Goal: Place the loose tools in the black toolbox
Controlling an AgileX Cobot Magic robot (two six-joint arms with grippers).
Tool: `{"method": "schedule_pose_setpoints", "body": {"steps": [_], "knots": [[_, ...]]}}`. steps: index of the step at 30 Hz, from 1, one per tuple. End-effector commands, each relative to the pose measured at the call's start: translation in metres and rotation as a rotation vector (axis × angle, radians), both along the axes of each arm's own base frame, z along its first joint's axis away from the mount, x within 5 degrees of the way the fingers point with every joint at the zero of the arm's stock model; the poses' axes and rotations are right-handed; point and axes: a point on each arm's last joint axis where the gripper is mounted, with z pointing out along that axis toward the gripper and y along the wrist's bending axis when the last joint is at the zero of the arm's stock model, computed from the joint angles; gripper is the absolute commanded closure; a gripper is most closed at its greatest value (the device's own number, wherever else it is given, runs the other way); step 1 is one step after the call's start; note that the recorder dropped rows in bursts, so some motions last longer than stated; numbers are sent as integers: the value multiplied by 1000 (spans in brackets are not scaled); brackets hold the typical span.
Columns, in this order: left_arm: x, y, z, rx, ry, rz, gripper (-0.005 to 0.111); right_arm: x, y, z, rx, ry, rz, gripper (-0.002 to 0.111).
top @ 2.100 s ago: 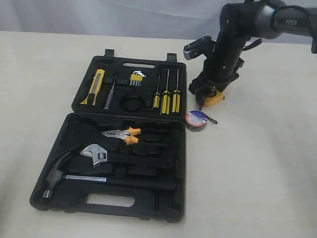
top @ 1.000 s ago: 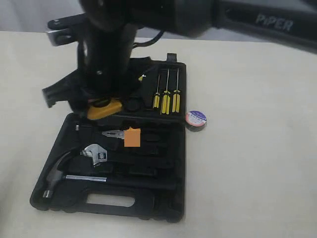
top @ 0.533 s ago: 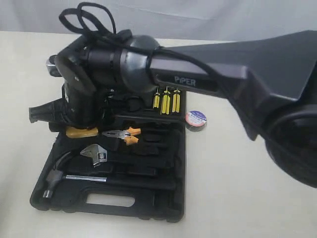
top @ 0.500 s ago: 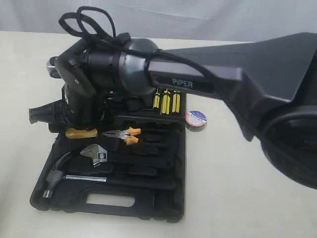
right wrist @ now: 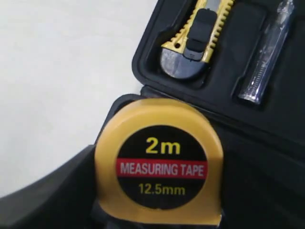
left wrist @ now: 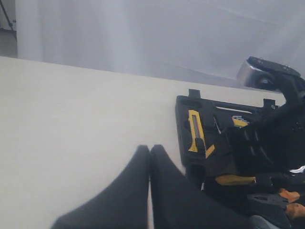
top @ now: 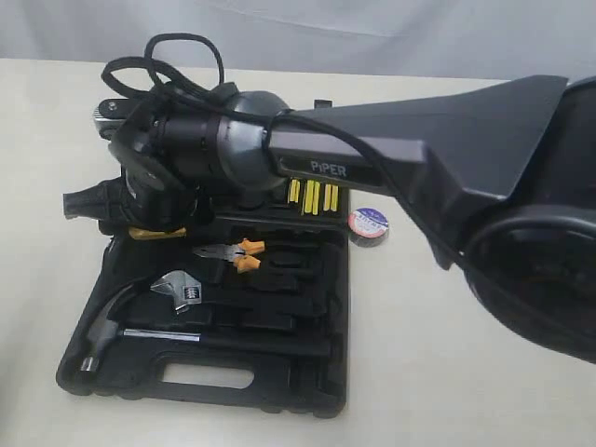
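Clamps the tape measure (right wrist: 159, 162) flat in the right fingers (right wrist: 57, 205), just above the left rim of the toolbox (top: 233, 396) by the hinge; likely needs shifting inward over a free recess. Beyond, has knife (right wrist: 200, 28) stowed, tape roll (top: 369, 226) loose on desk. Holds left fingers (left wrist: 119, 200) closed, empty.

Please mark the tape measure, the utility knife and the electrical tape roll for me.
tape measure (right wrist: 159, 164): right wrist view, on its round black label.
utility knife (right wrist: 200, 28): right wrist view, on its black slider.
electrical tape roll (top: 369, 222): exterior view, on its upper face.
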Motion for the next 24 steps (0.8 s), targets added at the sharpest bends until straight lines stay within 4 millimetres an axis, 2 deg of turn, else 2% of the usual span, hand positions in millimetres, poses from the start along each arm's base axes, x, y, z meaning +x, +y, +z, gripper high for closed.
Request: {"method": "schedule_pose_setpoints", "body": {"steps": [1, 24], "knots": [[0, -1, 1, -8, 3, -6, 107, -4, 8, -13, -18, -11, 33, 109], [0, -1, 1, -8, 3, -6, 107, -11, 14, -26, -16, 33, 48, 108]]}}
